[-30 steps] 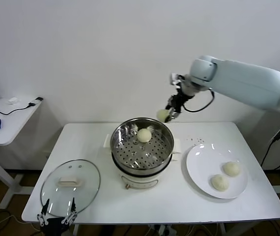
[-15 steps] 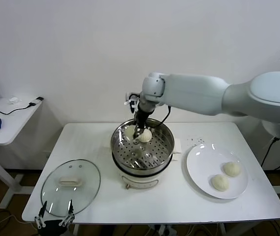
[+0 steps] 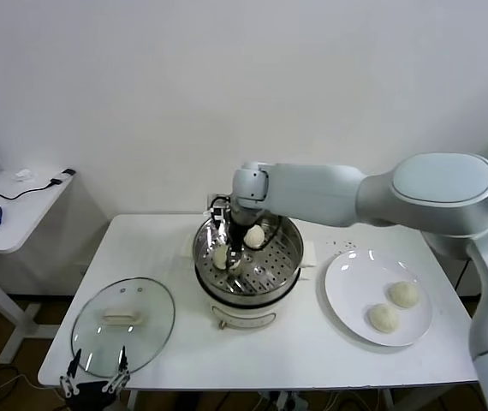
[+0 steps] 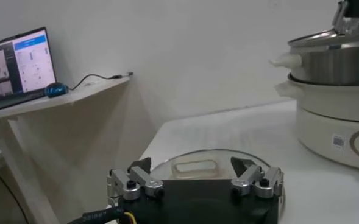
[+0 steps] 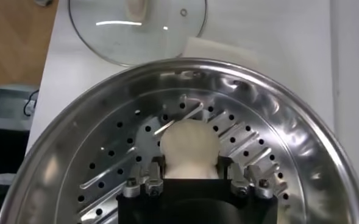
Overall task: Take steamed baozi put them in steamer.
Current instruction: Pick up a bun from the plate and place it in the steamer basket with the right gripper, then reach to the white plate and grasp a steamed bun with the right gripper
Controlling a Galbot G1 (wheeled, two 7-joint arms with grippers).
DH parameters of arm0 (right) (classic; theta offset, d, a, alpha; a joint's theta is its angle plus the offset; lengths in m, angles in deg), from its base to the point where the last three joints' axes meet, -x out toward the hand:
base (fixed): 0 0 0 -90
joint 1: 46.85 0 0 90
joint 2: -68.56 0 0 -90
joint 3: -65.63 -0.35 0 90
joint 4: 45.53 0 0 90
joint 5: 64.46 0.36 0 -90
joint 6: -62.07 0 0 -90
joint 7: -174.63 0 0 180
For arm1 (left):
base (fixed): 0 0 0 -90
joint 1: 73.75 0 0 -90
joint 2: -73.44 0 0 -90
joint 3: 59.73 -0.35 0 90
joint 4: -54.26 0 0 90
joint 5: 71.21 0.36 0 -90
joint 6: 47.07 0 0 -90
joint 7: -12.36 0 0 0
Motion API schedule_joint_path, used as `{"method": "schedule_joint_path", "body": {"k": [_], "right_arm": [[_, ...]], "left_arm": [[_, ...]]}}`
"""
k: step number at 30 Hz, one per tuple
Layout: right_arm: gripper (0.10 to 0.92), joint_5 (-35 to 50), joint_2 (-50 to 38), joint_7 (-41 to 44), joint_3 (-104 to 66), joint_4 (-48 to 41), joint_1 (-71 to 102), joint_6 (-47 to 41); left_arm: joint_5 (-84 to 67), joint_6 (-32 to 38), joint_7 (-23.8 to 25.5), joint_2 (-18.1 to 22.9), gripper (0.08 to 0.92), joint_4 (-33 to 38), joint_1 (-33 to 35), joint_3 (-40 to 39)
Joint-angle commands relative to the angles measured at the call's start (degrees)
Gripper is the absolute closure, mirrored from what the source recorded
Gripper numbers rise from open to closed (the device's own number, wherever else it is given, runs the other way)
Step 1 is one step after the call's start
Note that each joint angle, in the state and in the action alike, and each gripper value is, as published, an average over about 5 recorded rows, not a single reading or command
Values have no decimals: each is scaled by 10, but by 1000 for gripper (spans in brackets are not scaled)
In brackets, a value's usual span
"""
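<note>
Since a second ago, right gripper (image 3: 225,249) has swung from behind the steamer (image 3: 248,248) down into the basket, carrying one baozi (image 3: 221,255) to the perforated floor on its left side. Left of the steamer: left gripper (image 3: 98,382), idle at the desk (image 3: 312,342) front edge, jaws spread wide, just beyond the glass lid (image 3: 124,324). Within the steamer: carried baozi directly between the right gripper's jaws, which look narrowly parted around it; whether contact remains cannot be told. Second baozi (image 3: 254,236) just beside, toward the rear. Right of the steamer: white plate (image 3: 347,291) bearing two remaining baozi (image 3: 404,294), nearer the right arm.
</note>
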Motion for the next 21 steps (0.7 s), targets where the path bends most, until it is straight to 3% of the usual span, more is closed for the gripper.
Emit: {"method": "schedule_joint_path", "body": {"k": [1,6,15,21], "right_arm": [[341,1,4,-4,-3,-2,7,-9],[221,7,-22,15,-5,16,-26,-4],[203,11,-164,86,43,114,-161,70],[203,-53,-306,112,82,200,-220,112]], "left_arm": [[0,-1,1,-1,177,0,-1,0],[1,-2,1,-2,177,0,-2,0],[10,-6,3,-2,177,4,-8,-4],[4,-21,9,3,177,21,-16,-4]]}}
